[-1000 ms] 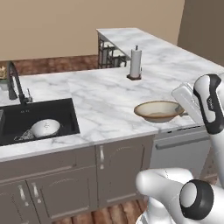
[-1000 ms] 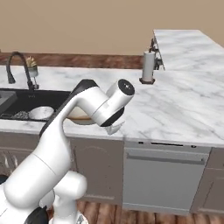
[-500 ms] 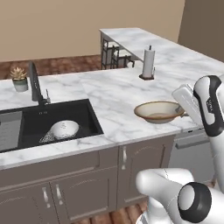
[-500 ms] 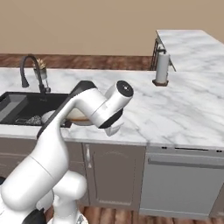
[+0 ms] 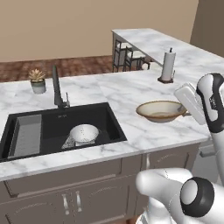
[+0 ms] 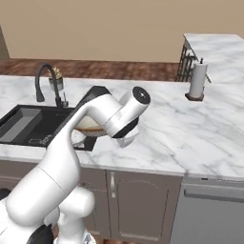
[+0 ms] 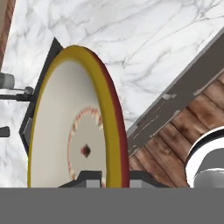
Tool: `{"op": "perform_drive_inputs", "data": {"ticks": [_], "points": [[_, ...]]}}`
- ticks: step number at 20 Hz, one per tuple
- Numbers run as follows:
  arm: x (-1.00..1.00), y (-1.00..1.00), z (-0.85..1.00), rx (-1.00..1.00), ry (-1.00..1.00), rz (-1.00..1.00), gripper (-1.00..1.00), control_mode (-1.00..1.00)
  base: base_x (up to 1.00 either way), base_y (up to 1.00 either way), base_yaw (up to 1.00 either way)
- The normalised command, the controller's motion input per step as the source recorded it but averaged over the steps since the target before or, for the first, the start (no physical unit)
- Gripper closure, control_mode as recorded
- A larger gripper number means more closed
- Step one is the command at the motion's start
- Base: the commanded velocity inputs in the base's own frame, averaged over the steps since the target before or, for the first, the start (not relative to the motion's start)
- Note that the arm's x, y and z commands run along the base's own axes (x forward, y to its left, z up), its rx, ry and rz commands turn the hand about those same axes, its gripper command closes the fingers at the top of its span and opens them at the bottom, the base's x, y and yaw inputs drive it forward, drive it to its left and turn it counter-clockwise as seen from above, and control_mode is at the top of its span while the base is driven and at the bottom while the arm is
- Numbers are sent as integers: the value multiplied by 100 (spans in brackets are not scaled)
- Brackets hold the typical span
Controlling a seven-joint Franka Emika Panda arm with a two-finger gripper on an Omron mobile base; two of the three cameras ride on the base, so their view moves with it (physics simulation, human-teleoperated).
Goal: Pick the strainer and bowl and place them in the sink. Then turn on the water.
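Note:
My gripper (image 7: pixel 114 178) is shut on the rim of the tan bowl (image 5: pixel 161 110), which hangs level just over the marble counter, to the right of the sink (image 5: pixel 101 117). In the hand view the bowl (image 7: pixel 74 127) stands edge-on, its yellow and red rim pinched between the fingertips (image 7: pixel 89 176). The white strainer (image 5: pixel 83 133) lies dome-up inside the black basin, beside the grey ribbed tray (image 5: pixel 27 134). The dark faucet (image 5: pixel 57 86) stands behind the basin. No water is in view. From the right base view my arm covers most of the bowl (image 6: pixel 88 126).
A paper towel holder (image 5: pixel 168 65) stands on the counter behind the bowl. A small potted plant (image 5: pixel 37 81) sits left of the faucet. Chairs (image 5: pixel 127 57) stand past the far counter. A dishwasher front (image 6: pixel 209 214) is under the counter at right.
Both base views have shifted: the base has driven left, so the sink now sits nearer the middle. The bowl stays in the shut gripper, in the same place relative to the arm.

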Motion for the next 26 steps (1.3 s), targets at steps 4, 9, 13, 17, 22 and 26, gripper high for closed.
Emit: {"op": "perform_drive_inputs", "data": {"ticks": [4,9,13,17,22,26], "points": [[0,0,0,0,0,0,100,100,5,68,18],[0,0,0,0,0,0,100,100,32,9,3],[0,0,0,0,0,0,100,100,33,0,0],[0,0,0,0,0,0,100,100,34,0,0],[0,0,0,0,0,0,100,100,39,4,1],[0,0,0,0,0,0,100,100,37,11,8]]}}
